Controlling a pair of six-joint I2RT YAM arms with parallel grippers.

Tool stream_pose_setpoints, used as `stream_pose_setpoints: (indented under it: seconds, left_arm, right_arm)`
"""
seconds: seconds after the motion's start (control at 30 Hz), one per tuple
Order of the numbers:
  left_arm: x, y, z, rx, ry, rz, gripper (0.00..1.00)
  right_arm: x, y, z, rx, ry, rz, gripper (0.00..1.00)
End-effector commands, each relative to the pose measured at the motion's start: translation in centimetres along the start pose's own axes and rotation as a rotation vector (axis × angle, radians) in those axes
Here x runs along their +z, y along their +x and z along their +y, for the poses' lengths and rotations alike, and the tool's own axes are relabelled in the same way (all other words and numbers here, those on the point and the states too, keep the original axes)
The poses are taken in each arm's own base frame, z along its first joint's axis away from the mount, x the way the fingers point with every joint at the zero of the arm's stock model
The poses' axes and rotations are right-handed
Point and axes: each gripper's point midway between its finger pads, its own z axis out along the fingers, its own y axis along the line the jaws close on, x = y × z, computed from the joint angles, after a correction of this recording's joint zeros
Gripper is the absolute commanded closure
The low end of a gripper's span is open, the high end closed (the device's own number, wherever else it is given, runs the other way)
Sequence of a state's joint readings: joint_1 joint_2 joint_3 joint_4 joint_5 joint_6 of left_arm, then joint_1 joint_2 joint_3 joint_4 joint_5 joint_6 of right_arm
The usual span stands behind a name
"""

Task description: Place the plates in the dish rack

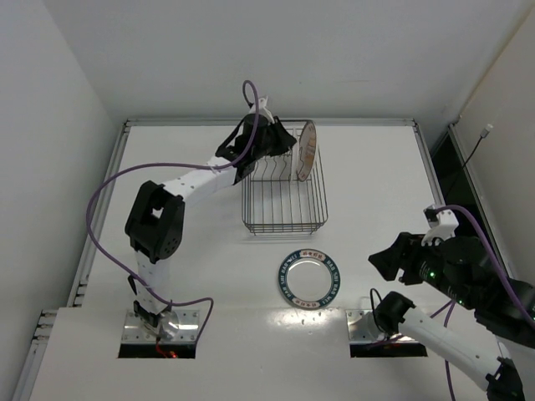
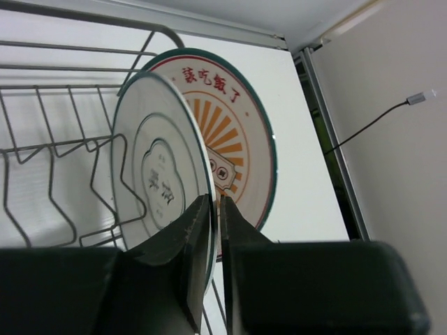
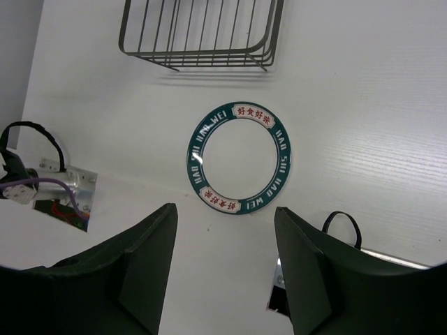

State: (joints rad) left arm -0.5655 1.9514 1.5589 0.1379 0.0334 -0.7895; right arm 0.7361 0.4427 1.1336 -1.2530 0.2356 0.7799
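Note:
The dish rack (image 1: 284, 209) stands at mid table. The orange-striped plate (image 1: 307, 150) stands on edge at the rack's far right end; it also shows in the left wrist view (image 2: 241, 136). Just left of it the plain pale plate (image 2: 157, 174) stands upright among the rack's wires (image 2: 56, 150). My left gripper (image 2: 215, 202) is shut on that plate's rim, over the rack's far end (image 1: 280, 142). The lettered-rim plate (image 1: 311, 276) lies flat in front of the rack, also in the right wrist view (image 3: 241, 157). My right gripper (image 3: 225, 208) is open and empty, above the table to that plate's right (image 1: 389, 259).
A raised metal rail (image 1: 276, 122) runs along the table's far edge and down both sides. A purple cable (image 1: 167, 167) trails from the left arm. A small black cable loop (image 3: 341, 223) lies near the right arm's base plate.

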Motion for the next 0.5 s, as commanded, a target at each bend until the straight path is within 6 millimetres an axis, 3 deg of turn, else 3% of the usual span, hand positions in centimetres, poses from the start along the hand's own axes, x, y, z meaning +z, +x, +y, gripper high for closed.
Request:
stream_pose_setpoints:
  seconds: [0.0, 0.07, 0.13, 0.27, 0.4, 0.43, 0.47]
  left_arm:
    - [0.2, -1.8, -3.2, 0.039, 0.066, -0.055, 0.90]
    - [0.4, -1.4, -3.4, 0.040, 0.078, -0.033, 0.76]
    - [0.4, -1.5, -3.4, 0.058, 0.075, -0.031, 0.54]
    - [-0.6, -2.3, -4.0, 0.081, 0.076, -0.033, 0.33]
    - [-2.8, -3.3, -4.6, 0.129, 0.072, -0.032, 0.31]
    - [-4.6, -4.4, -6.4, 0.152, 0.106, -0.060, 0.30]
    - [-5.5, -4.4, -6.3, 0.163, 0.105, -0.060, 0.28]
  right_arm:
    - [0.6, -0.7, 0.6, 0.013, -0.001, -0.015, 0.44]
    - [1.5, -0.3, 0.5, 0.021, 0.006, -0.005, 0.44]
    - [2.3, 0.5, 0.2, 0.039, 0.022, 0.016, 0.44]
    - [3.7, 1.8, 0.0, 0.138, 0.020, 0.011, 0.42]
    - [6.0, 4.2, -1.0, 0.264, 0.053, 0.027, 0.38]
    - [7.3, 6.1, -2.0, 0.283, 0.086, 0.058, 0.37]
    - [8.0, 6.9, -2.3, 0.306, 0.097, 0.067, 0.37]
